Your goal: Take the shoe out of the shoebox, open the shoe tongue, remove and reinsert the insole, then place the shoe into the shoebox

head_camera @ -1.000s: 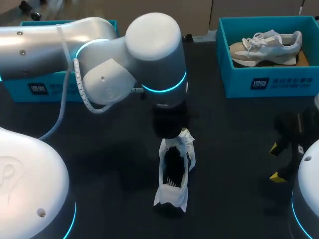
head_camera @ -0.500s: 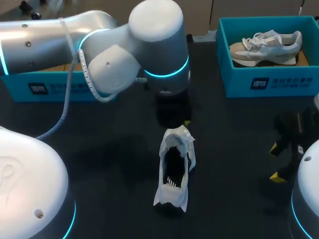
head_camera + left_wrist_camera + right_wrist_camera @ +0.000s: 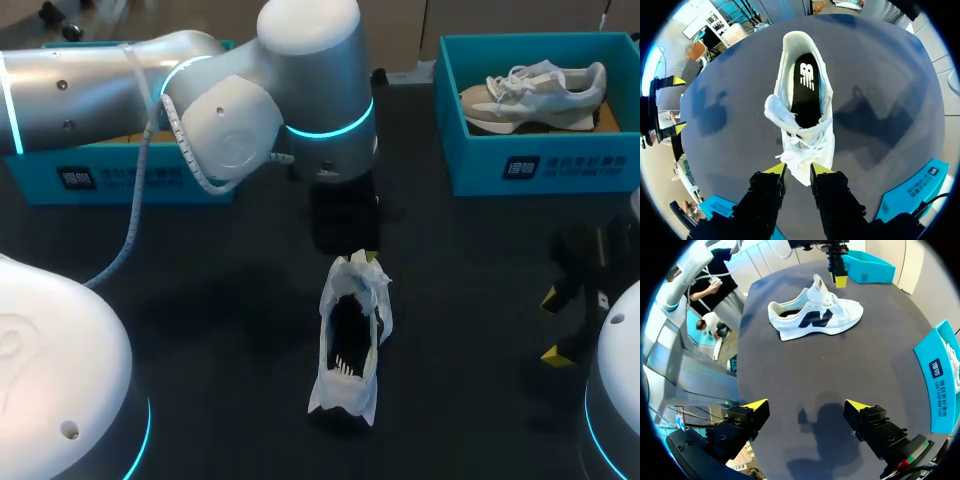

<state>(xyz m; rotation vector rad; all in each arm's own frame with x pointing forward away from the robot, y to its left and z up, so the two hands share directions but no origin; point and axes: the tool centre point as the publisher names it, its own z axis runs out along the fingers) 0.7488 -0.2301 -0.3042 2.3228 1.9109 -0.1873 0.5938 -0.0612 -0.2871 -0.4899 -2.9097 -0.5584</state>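
Note:
A white shoe (image 3: 350, 345) lies on the black table, its heel toward me. The black insole (image 3: 807, 87) is inside it and the tongue (image 3: 781, 112) is pulled up and out to one side. My left gripper (image 3: 797, 170) hovers above the toe end, its yellow fingertips a little apart with nothing between them. The right wrist view shows this gripper (image 3: 837, 272) just above and beside the raised tongue (image 3: 817, 287), not touching it. My right gripper (image 3: 806, 407) stands wide open over bare table, well away from the shoe (image 3: 815, 317).
A teal shoebox (image 3: 540, 165) at the back right holds a second pale shoe (image 3: 535, 90). Another teal box (image 3: 100, 178) at the back left is partly hidden by my left arm. My right gripper (image 3: 560, 325) is near the right edge.
My left gripper has stayed at about the same height above the shoe, and its fingers have drawn closer together. The shoe and the right arm have kept still.

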